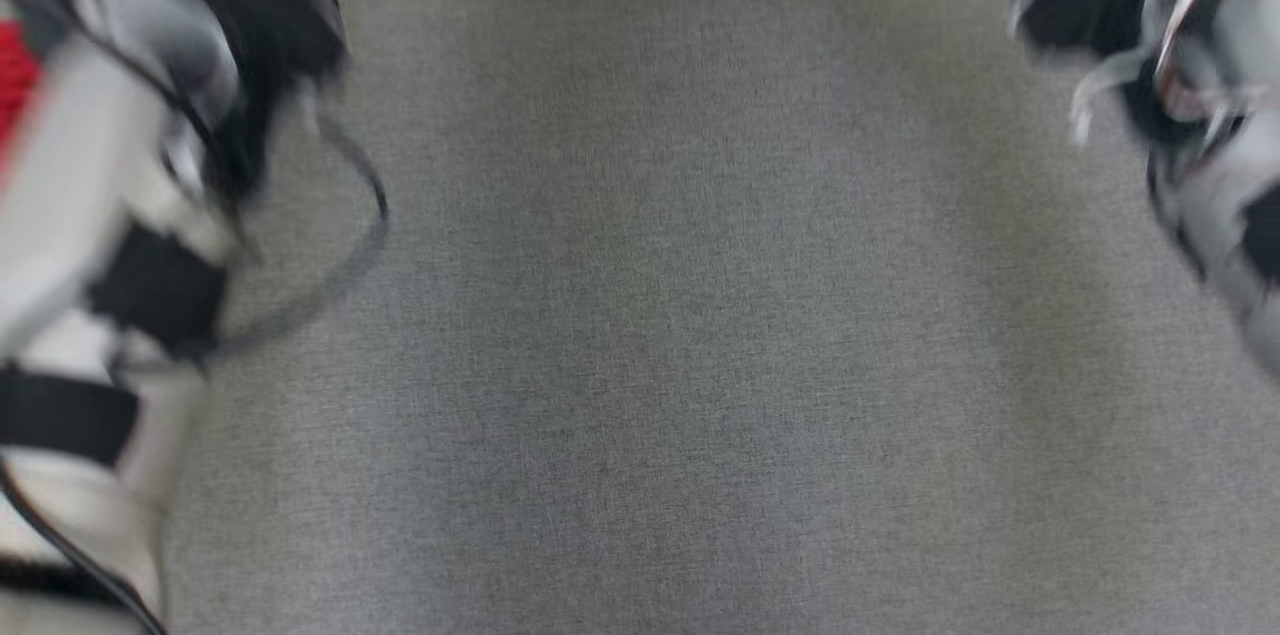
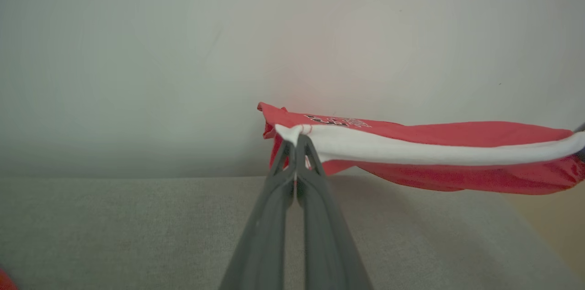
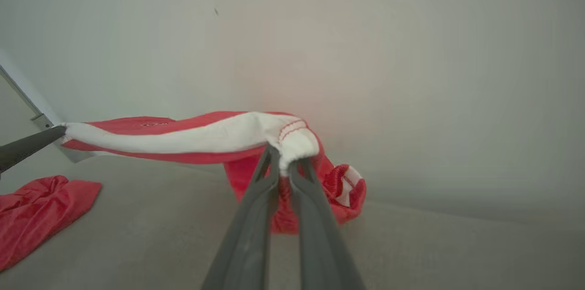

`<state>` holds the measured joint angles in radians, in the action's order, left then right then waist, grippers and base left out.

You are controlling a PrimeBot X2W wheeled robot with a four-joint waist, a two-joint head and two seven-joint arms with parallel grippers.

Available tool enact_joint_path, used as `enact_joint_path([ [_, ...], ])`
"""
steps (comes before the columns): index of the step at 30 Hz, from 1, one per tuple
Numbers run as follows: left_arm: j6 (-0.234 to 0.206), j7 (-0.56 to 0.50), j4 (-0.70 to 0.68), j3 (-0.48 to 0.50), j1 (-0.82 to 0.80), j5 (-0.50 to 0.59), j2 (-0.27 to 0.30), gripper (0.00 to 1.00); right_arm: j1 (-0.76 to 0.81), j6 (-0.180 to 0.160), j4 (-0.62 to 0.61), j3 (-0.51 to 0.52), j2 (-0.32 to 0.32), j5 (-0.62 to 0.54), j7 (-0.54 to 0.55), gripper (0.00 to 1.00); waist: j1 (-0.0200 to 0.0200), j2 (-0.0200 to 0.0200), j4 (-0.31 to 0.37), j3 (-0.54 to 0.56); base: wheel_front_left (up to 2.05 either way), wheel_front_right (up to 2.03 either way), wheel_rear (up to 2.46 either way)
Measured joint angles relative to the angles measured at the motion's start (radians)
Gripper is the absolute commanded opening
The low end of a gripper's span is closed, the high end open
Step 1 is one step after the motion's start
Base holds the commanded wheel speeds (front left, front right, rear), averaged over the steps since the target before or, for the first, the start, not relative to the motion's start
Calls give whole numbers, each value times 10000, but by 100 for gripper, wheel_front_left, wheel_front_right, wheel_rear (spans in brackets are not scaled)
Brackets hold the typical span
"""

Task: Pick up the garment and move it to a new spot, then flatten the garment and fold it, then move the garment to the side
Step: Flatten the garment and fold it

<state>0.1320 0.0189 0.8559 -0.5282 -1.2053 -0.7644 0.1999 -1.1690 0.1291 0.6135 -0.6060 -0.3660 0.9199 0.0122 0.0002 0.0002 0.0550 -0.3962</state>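
**While held at both ends, red garment (image 2: 457, 134) hangs stretched over the counter (image 1: 640, 315)**

Where its white band runs out, the left hand (image 2: 297, 141) is clamped on one end and the right hand (image 3: 283, 162) on the other. The cloth spans between them near the counter's wall-side edge. More red cloth (image 3: 36, 208) lies on the counter.

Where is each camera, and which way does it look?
Head view: up on the head, looking down at the gray surface; blurred left arm and right arm at the sides.
Left wrist view: on the left wrist, looking along the left tool, shut on the garment, toward a wall.
Right wrist view: on the right wrist, looking along the right tool, shut on the garment too.
Shared: both wrist views show the garment stretched between the tools.
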Motion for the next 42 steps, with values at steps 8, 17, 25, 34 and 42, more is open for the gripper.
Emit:
enact_joint_path([
  [8,0,472,-458,-1223,3893,-178,67,0,3730,-13,-1530,-1996,-1181,821,-293,0,-4,-2,-66,843,0,0,0],
  [17,2,1085,-1271,-1766,6354,-295,506,0,5786,-13,-2314,-3009,-2222,1461,-932,0,-5,-3,-77,2017,0,0,0],
  [25,-96,1243,-1534,-2113,7894,-449,224,0,7330,-13,-2334,-3496,-2491,1712,-1191,0,-6,-4,-128,3040,0,0,0],
  [34,-451,1243,-1593,-2313,8519,-426,167,0,7527,-13,-2276,-3705,-2437,1712,-1271,10,-3,-4,-88,3439,0,0,0],
  [42,-713,1532,-1732,-2092,8531,-376,155,100,7533,-13,-2288,-3697,-2374,1910,-1432,100,-2,-4,-64,3569,0,0,0],
])
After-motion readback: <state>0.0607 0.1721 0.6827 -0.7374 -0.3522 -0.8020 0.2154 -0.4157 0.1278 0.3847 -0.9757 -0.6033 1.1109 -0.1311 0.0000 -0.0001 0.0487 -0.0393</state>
